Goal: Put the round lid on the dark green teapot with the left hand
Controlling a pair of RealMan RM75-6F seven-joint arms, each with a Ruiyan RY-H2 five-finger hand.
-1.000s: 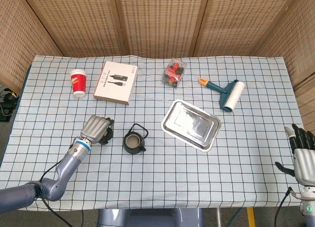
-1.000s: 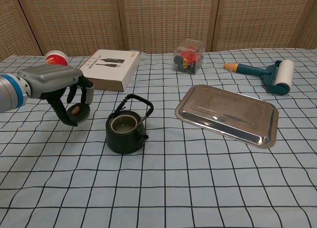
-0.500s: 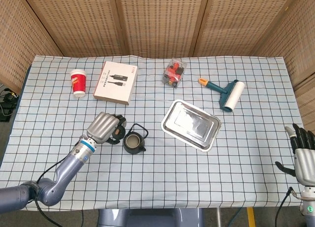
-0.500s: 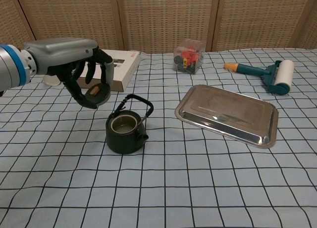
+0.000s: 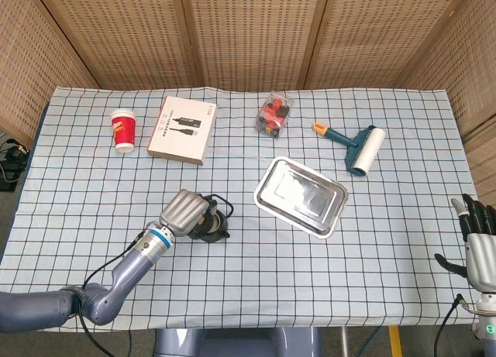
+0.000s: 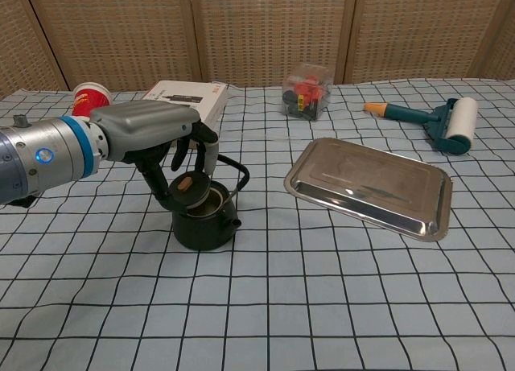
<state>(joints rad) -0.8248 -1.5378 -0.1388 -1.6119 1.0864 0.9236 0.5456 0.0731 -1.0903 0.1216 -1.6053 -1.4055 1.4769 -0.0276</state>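
Observation:
The dark green teapot [image 6: 208, 224] stands on the checked cloth left of centre, its handle raised; in the head view the teapot [image 5: 213, 229] is partly hidden by my left hand. My left hand [image 6: 157, 142] holds the round dark lid [image 6: 189, 186], brown knob showing, tilted just above the pot's open mouth. From above, the left hand [image 5: 186, 211] covers the pot's left side and hides the lid. My right hand [image 5: 479, 245] is at the table's far right edge, fingers spread, holding nothing.
A steel tray [image 6: 370, 186] lies right of the teapot. Behind stand a white box [image 6: 181, 105], a red paper cup [image 5: 123, 130], a clear box of small parts [image 6: 307, 89] and a lint roller [image 6: 438, 123].
My left hand has carried the lid rightward from beside the teapot to directly over its mouth. The right hand has stayed put.

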